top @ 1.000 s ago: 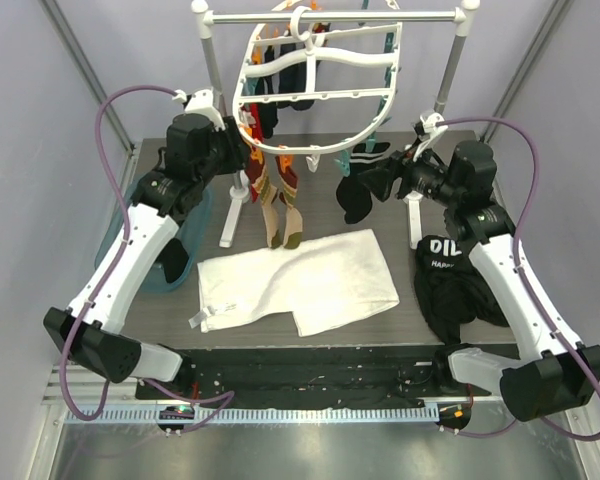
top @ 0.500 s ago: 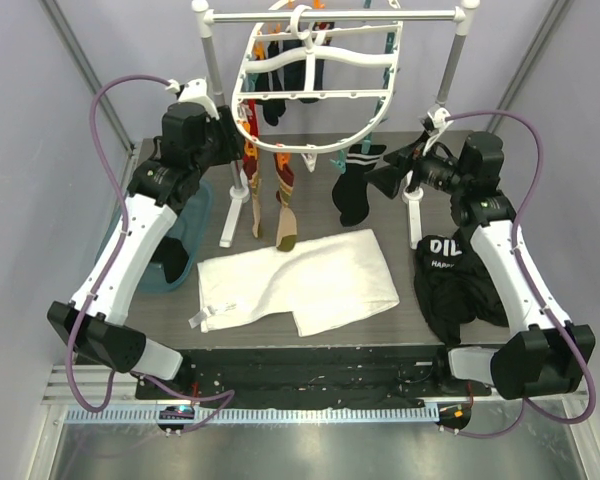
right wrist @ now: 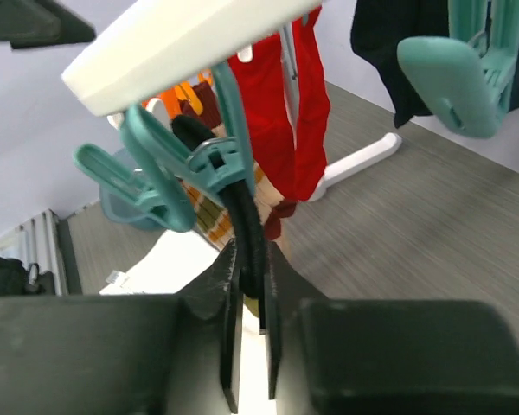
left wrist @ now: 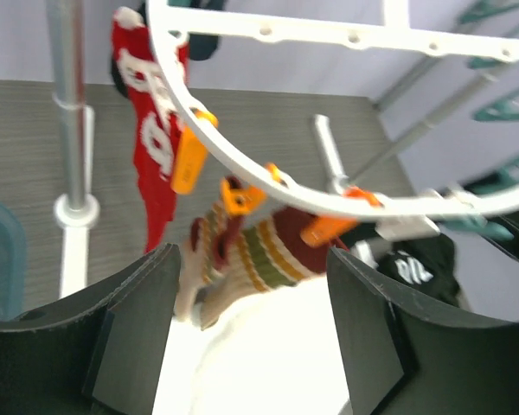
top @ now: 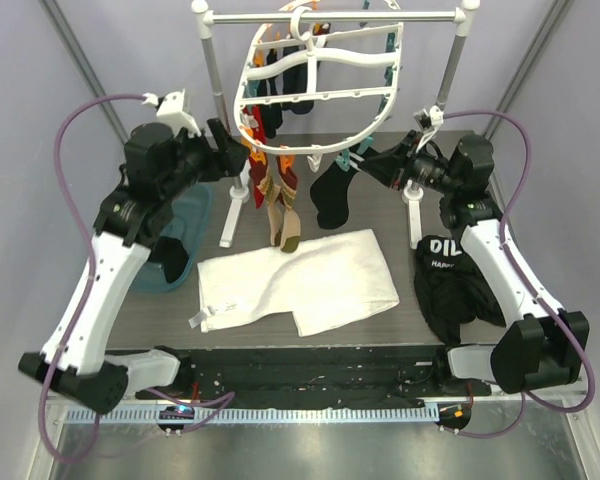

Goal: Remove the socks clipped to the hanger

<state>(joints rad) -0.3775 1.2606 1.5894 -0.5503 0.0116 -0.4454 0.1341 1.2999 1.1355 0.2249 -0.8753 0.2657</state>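
Observation:
The hanger (top: pixel 315 95), a white oval frame, hangs from the rail with socks clipped round its rim. A black sock (top: pixel 332 195) hangs from a teal clip (right wrist: pixel 216 160); my right gripper (right wrist: pixel 251 285) is shut on that black sock (right wrist: pixel 253 229) just below the clip. My right gripper (top: pixel 365 160) sits at the frame's right side. Red (left wrist: pixel 151 147) and tan striped socks (left wrist: pixel 259 255) hang from orange clips (left wrist: pixel 186 160). My left gripper (left wrist: pixel 251 333) is open with nothing between its fingers, a little short of the striped socks. It stands at the frame's left edge (top: pixel 232 150).
A grey rail (top: pixel 330 17) on two upright poles carries the hanger. A white cloth (top: pixel 295 280) lies on the table below the socks. A black garment with white lettering (top: pixel 455 285) lies at the right and a teal bin (top: pixel 175 250) at the left.
My right gripper moved left to the black sock and shut on it. My left arm drew back to the left and its jaws opened wider. The hanger and socks swung slightly.

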